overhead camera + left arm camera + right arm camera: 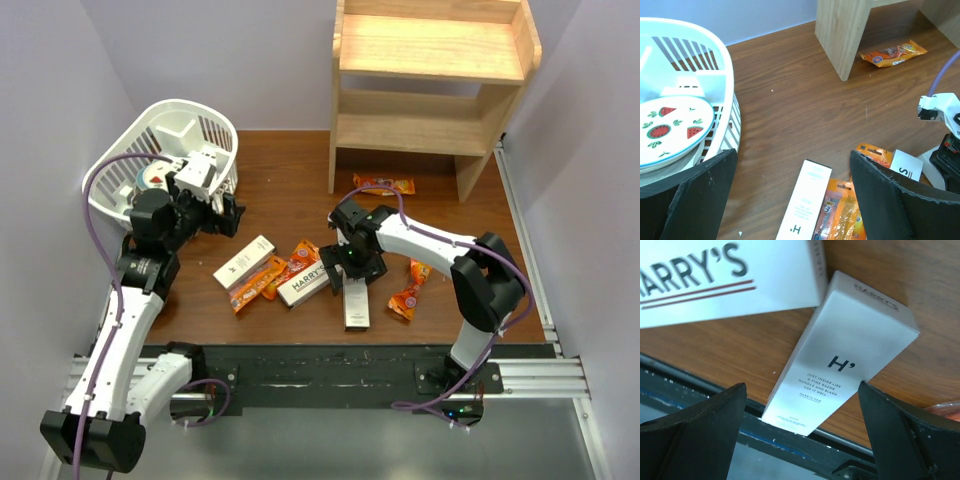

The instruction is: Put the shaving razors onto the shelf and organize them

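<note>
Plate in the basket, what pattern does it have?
The plate has red watermelon slices on white; best in left wrist view.

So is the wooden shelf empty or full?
Empty where visible: the shelf shows bare wood; three razor boxes lie on the table.

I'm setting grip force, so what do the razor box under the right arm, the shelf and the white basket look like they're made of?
Razor box: likely matte white cardboard, given its crisp folded edges and printed lettering.
Shelf: pale wood that looks unpainted, with faint grain showing.
Basket: apparently smooth white moulded plastic, judging by its thin slatted walls.
</note>
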`<control>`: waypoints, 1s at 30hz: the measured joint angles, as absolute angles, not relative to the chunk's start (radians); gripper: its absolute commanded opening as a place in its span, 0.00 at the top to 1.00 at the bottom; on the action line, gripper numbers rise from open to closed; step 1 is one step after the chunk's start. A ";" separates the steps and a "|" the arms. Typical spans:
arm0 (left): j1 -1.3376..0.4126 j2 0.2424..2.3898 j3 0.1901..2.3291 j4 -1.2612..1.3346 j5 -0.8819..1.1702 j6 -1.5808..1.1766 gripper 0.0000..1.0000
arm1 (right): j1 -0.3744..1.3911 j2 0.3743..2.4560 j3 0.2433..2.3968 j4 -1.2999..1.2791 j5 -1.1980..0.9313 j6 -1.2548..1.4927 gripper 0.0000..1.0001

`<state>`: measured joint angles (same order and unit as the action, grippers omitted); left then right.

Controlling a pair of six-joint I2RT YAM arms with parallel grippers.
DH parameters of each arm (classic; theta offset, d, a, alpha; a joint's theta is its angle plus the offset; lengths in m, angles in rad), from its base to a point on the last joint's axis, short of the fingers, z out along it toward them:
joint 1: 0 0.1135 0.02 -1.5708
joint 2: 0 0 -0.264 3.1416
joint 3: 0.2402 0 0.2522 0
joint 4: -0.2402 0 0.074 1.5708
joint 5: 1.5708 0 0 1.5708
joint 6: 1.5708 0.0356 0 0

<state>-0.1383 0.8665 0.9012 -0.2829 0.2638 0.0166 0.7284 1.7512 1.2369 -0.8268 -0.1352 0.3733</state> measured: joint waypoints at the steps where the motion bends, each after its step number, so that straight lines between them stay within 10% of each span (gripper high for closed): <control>1: -0.127 0.866 0.901 -0.283 0.267 0.010 0.00 | 0.730 1.757 1.244 -0.834 -0.119 0.379 0.01; 17: -0.039 0.904 0.902 -0.248 0.326 -0.050 0.00 | 0.774 1.822 1.275 -0.889 0.025 0.371 0.11; 30: -0.039 0.952 0.916 -0.241 0.348 -0.059 0.00 | 0.773 1.897 1.405 -0.900 -0.022 0.078 0.55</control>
